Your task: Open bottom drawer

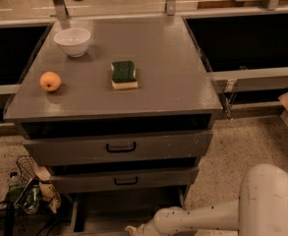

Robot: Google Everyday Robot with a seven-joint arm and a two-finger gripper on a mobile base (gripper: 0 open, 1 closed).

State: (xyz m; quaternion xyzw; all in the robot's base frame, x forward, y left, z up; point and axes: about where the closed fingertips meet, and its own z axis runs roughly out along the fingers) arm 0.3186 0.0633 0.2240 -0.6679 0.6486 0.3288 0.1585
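Note:
The grey cabinet (119, 48) has three drawers stacked under its top. The bottom drawer (129, 208) is the lowest one; it stands pulled out toward me, with its dark inside and left side wall showing. Its front and handle are cut off by the lower frame edge. My gripper (131, 229) sits at the very bottom of the view, at the front of that drawer, with the white arm (197, 220) reaching in from the lower right. Most of the gripper is out of frame.
Above it are the middle drawer (126, 181) and the top drawer (120, 148), each with a black loop handle. A white bowl (72, 41), an orange (50, 81) and a green-topped sponge (123, 74) lie on the cabinet. Clutter and cables (28, 193) sit on the floor at left.

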